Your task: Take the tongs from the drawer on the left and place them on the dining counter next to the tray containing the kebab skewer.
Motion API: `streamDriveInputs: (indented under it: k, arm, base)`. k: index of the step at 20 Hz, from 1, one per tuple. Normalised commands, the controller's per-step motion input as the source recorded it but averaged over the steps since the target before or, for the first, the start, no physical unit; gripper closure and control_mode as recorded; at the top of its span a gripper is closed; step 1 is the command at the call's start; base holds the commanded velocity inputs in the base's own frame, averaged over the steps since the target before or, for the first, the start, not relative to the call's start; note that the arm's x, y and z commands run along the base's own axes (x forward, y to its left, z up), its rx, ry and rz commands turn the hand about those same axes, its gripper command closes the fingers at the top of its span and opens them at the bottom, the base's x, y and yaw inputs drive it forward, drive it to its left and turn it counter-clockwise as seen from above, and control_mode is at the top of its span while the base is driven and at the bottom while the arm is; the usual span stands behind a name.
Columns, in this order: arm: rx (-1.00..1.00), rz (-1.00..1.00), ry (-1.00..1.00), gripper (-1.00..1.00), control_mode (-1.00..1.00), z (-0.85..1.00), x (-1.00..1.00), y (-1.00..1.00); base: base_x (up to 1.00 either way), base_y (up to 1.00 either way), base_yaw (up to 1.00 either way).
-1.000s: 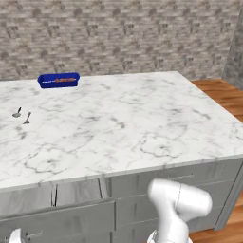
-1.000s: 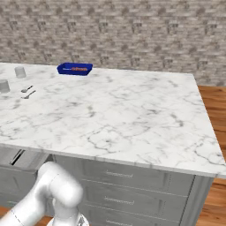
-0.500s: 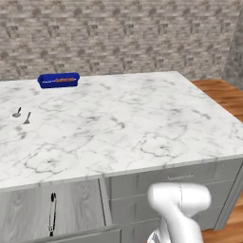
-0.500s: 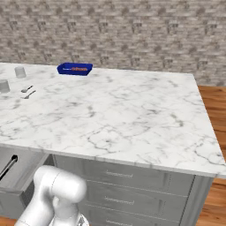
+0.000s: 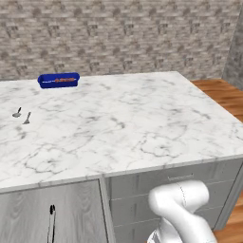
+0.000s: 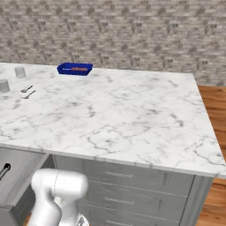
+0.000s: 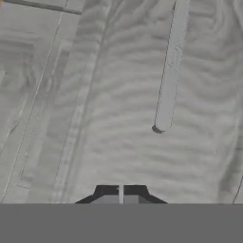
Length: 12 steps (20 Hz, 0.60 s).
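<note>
The drawer (image 5: 28,213) under the dining counter (image 5: 118,123) stands pulled out at the lower left, its grey inside (image 6: 17,174) showing. In it lie the tongs (image 5: 50,222), slim with a black end (image 6: 5,169). The blue tray (image 5: 58,79) with the reddish kebab skewer (image 6: 79,68) sits at the counter's far left. In the hand view my gripper (image 7: 121,193) is shut on nothing, close to a grey framed front with a silver bar handle (image 7: 169,71) up and to the right of the tips.
Two small spoons (image 5: 22,115) lie on the marble left of centre, and two cups (image 6: 20,71) (image 6: 4,85) stand near them. A stack of shut drawers (image 6: 128,194) fills the cabinet under the counter. Wooden floor (image 6: 216,106) lies to the right.
The drawer has slid out from barely open to wide open, baring the tongs. My arm's elbow has shifted a little. The tray and spoons have stayed put.
</note>
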Motion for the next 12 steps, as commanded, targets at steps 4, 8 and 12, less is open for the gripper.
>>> streamDriveInputs:
  k: [4,8,12]
  arm:
    - [0.0,0.07,-0.07,-1.0,-1.0,-0.31,-1.0,-0.63]
    - [0.04,0.03,-0.11,-1.0,-1.0,-0.07,-1.0,-0.54]
    - [0.0,0.0,0.03,-1.0,-1.0,0.46,-0.91,-0.04]
  base:
    - [0.0,0.0,0.0]
    - [0.0,0.0,0.0]
    - [0.0,0.0,0.0]
